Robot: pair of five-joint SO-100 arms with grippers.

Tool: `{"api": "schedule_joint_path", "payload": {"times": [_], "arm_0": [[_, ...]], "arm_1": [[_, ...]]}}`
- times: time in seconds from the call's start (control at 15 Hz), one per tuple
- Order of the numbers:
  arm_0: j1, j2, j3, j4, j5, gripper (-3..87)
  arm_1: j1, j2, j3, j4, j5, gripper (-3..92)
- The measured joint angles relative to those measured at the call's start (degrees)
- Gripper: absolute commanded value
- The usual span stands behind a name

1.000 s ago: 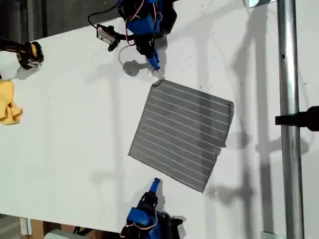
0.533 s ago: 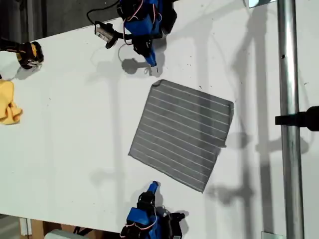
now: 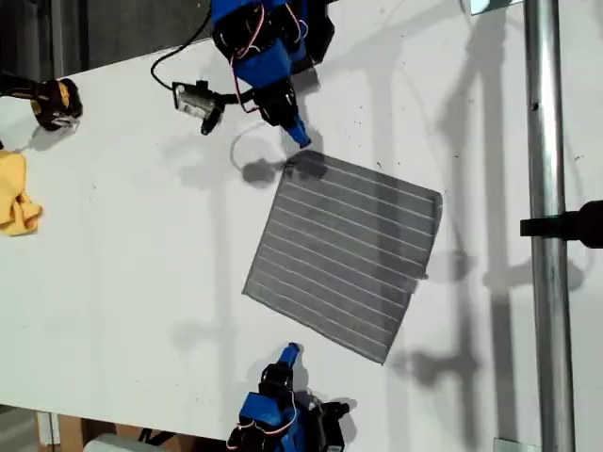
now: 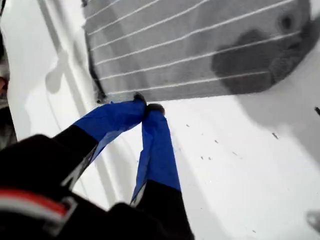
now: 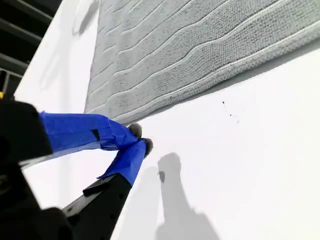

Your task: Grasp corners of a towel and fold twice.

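Note:
The grey striped towel lies flat and unfolded on the white table, turned at an angle. My first gripper comes in from the exterior view's top. It is shut and empty, just off the towel's upper-left corner, and its shadow falls on that corner. In the first wrist view its tips meet at the towel's near edge. My second gripper is at the exterior view's bottom, shut and empty, a little short of the towel's lower edge. In the second wrist view its tips sit beside the towel.
A yellow cloth and a black-and-yellow object lie at the exterior view's left edge. A small module on a cable sits beside the first arm. A metal pole runs down the exterior view's right side.
My first gripper pulled back slightly, then rose and moved across to the towel's upper-left corner, and its shadow now covers that corner. My second gripper drew back a little and has since stayed still.

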Motion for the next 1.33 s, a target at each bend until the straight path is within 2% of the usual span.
{"api": "schedule_joint_path", "payload": {"times": [0.27, 0.47, 0.53, 0.6, 0.73, 0.87, 0.93, 1.33], "arm_0": [[0.0, 0.0, 0.0, 0.0, 0.0, -1.5], [0.0, 0.0, 0.0, 0.0, 0.0, -1.5], [0.0, 0.0, 0.0, 0.0, 0.09, -1.5], [0.0, 0.0, 0.0, 0.0, 0.18, -1.5], [0.0, 0.0, 0.0, 0.0, 0.18, -1.5], [0.0, 0.0, 0.0, 0.0, 0.35, -1.5], [0.0, 0.0, 0.0, 0.0, 0.62, -1.5], [0.0, 0.0, 0.0, 0.0, 0.7, -1.5]], "arm_1": [[-9.67, -32.61, -26.28, -0.44, -2.29, -0.1], [-14.94, -46.76, -40.34, -2.2, -2.29, -0.1], [-16.08, -50.1, -42.54, -3.52, -2.37, 2.8], [-17.14, -52.21, -42.98, -5.71, -2.37, 8.1], [-18.98, -53.7, -42.71, -12.57, -2.37, 35.0], [-20.3, -53.88, -40.87, -21.53, -4.31, 37.2], [-20.65, -54.4, -40.78, -22.68, -5.1, 38.9], [-22.06, -63.98, -41.75, -17.23, -5.54, 38.2]]}}
